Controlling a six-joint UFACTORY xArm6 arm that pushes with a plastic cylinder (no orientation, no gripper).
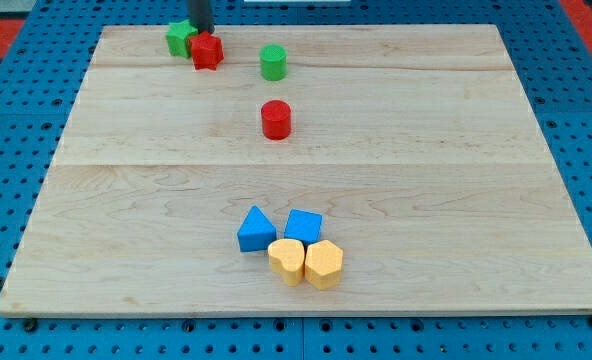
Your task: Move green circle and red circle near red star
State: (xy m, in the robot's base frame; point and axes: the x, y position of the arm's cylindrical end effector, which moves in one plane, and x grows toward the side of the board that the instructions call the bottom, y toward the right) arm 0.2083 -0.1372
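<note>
The red star lies near the view's top left of the wooden board, touching a green star-like block on its left. The green circle stands to the right of the red star, a short gap between them. The red circle stands below the green circle, nearer the board's middle. My tip is at the view's top, just above the red star and against the green block's right side. The rod comes down from the top edge.
A cluster sits low in the middle: a blue triangle, a blue cube, a yellow block and a yellow hexagon. Blue pegboard surrounds the board.
</note>
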